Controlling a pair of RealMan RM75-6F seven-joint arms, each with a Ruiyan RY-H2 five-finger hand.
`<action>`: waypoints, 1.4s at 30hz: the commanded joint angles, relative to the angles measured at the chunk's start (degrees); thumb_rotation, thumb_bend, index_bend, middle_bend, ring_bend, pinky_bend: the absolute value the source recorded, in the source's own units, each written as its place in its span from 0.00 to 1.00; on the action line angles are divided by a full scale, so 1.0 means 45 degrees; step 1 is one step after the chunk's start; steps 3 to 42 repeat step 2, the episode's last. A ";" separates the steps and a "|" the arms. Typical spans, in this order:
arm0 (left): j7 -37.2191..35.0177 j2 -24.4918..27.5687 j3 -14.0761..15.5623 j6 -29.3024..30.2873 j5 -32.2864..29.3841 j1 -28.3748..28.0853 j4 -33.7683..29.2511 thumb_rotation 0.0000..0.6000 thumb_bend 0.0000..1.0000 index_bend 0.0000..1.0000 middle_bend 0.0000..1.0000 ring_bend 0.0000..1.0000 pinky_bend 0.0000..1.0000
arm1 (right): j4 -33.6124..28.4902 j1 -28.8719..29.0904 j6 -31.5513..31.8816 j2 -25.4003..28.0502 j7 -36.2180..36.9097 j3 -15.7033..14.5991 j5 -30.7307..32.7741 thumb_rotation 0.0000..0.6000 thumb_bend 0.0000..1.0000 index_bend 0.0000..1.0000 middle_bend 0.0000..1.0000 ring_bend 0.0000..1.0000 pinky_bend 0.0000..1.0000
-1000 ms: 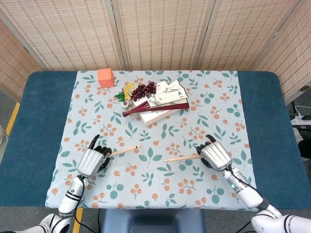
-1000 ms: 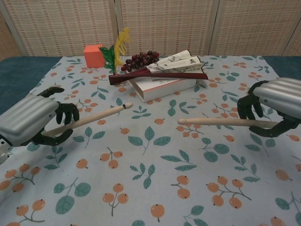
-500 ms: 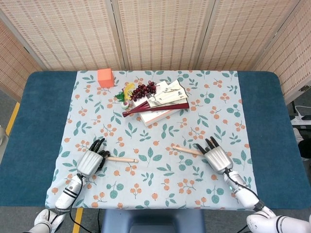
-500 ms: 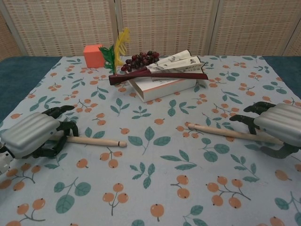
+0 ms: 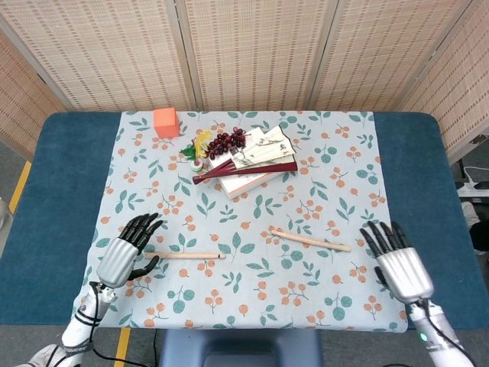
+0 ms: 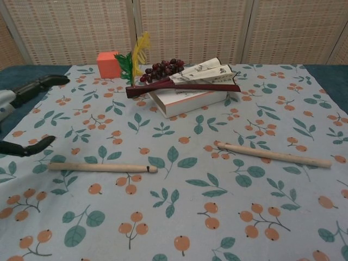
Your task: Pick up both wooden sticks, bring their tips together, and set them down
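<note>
Both wooden sticks lay flat on the floral tablecloth (image 5: 336, 153), neither held. Left stick (image 5: 183, 255) sat roughly level in the head view, its near end just beside the left hand (image 5: 126, 256) and its tip pointing toward table centre. In the chest view the left stick (image 6: 102, 168) lay apart from the hand's dark fingertips (image 6: 46, 142) at the left edge. Right stick (image 5: 309, 240) ran on a slight diagonal, inner tip higher in the head view, outer end near the right hand (image 5: 399, 266) but apart from it; in the chest view the right stick (image 6: 273, 154) lay alone, the right hand out of that view. The two inner tips were well apart, with bare cloth between them. Left hand hovered palm down at the cloth's left edge, fingers spread wide, thumb out toward the stick, holding nothing. Right hand sat over the blue table (image 5: 69, 183) just past the cloth's right edge, fingers spread and straight, holding nothing. Further back, centre: a white book (image 5: 248, 182) with a partly open fan with dark red ribs and a white paper leaf across it, a bunch of dark grapes (image 5: 227, 142) beside it, and a small yellow-green plant sprig (image 5: 197, 147). Orange cube (image 5: 165, 121) sat near the far left corner of the cloth.
</note>
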 commanded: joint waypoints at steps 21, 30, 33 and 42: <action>0.2030 0.3403 0.1184 0.1707 -0.0264 0.2292 -0.3291 1.00 0.37 0.00 0.00 0.00 0.09 | 0.0424 -0.1494 0.1488 -0.0045 0.0635 -0.0392 -0.0382 1.00 0.32 0.00 0.00 0.00 0.00; 0.2030 0.3403 0.1184 0.1707 -0.0264 0.2292 -0.3291 1.00 0.37 0.00 0.00 0.00 0.09 | 0.0424 -0.1494 0.1488 -0.0045 0.0635 -0.0392 -0.0382 1.00 0.32 0.00 0.00 0.00 0.00; 0.2030 0.3403 0.1184 0.1707 -0.0264 0.2292 -0.3291 1.00 0.37 0.00 0.00 0.00 0.09 | 0.0424 -0.1494 0.1488 -0.0045 0.0635 -0.0392 -0.0382 1.00 0.32 0.00 0.00 0.00 0.00; 0.2030 0.3403 0.1184 0.1707 -0.0264 0.2292 -0.3291 1.00 0.37 0.00 0.00 0.00 0.09 | 0.0424 -0.1494 0.1488 -0.0045 0.0635 -0.0392 -0.0382 1.00 0.32 0.00 0.00 0.00 0.00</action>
